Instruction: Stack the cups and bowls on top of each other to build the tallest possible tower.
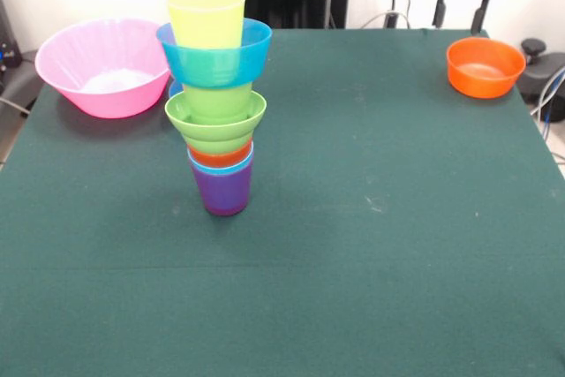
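Observation:
The tower (216, 103) stands left of the table's middle. Its base is a purple cup (221, 192). Above it show the rims of a light blue cup (221, 166) and an orange cup (221, 155). Then come a ridged green bowl (216, 119), a green cup (217, 97), a blue bowl (214, 59) and a yellow-green cup (207, 17) on top. An orange bowl (484, 66) sits alone at the far right. My gripper (460, 17) hangs at the top right, just behind the orange bowl. Its two black fingers (439, 8) are apart, with nothing between them.
A large translucent pink bowl (106, 66) sits at the far left, beside the tower. A sliver of another blue bowl (174, 89) shows behind the tower. The green cloth table (353, 262) ends close to the orange bowl on the right.

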Motion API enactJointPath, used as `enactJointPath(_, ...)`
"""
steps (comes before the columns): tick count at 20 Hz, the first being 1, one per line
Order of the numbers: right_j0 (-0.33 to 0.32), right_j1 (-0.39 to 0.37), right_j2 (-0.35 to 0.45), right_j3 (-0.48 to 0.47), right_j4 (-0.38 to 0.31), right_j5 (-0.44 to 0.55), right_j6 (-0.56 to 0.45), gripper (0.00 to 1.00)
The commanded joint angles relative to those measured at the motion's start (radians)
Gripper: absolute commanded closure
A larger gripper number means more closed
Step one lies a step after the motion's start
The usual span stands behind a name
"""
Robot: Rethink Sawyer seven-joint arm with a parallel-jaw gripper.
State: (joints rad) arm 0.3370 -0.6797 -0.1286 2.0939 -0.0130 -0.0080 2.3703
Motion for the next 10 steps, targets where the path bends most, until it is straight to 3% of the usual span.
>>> enactJointPath(1, 0.019, 0.098, 0.027, 0.104, 0.054, -0.099, 0.23, 0.0)
enactJointPath(10, 0.071, 0.154, 0.018, 0.142, 0.1, -0.209, 0.241, 0.0)
